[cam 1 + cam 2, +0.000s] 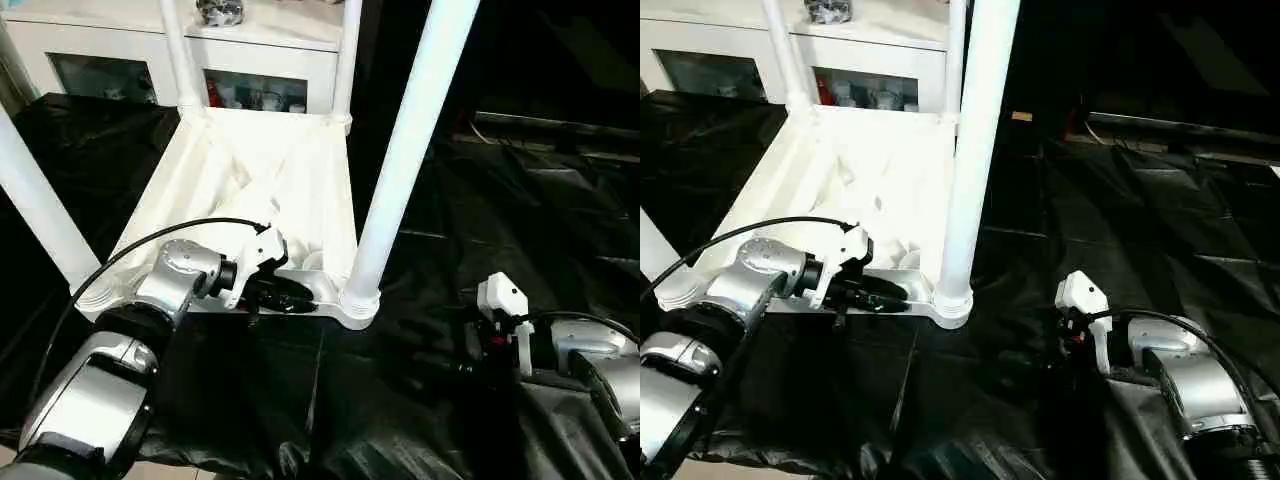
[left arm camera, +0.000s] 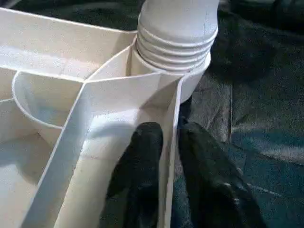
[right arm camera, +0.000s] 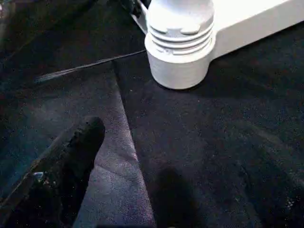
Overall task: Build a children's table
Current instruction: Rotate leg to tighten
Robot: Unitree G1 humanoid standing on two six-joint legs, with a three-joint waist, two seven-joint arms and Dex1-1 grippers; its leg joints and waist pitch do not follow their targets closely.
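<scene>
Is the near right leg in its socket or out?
In. The leg stands upright, its ribbed end seated in the corner socket of the upturned top.

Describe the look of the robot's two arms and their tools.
Both forearms are rounded silver shells with black joints. The left arm carries a thin black cable looping over its wrist; a white bracket sits behind the left tool, with two black fingers. The right tool has the same white bracket and a small red spot.

table top (image 1: 290, 180) upside down on sheet (image 1: 470, 200) | four legs (image 1: 410, 140) upright in corners | cabinet (image 1: 150, 50) far behind | left gripper (image 1: 285, 295) at near rim | right gripper (image 1: 1045, 355) near right, apart
</scene>
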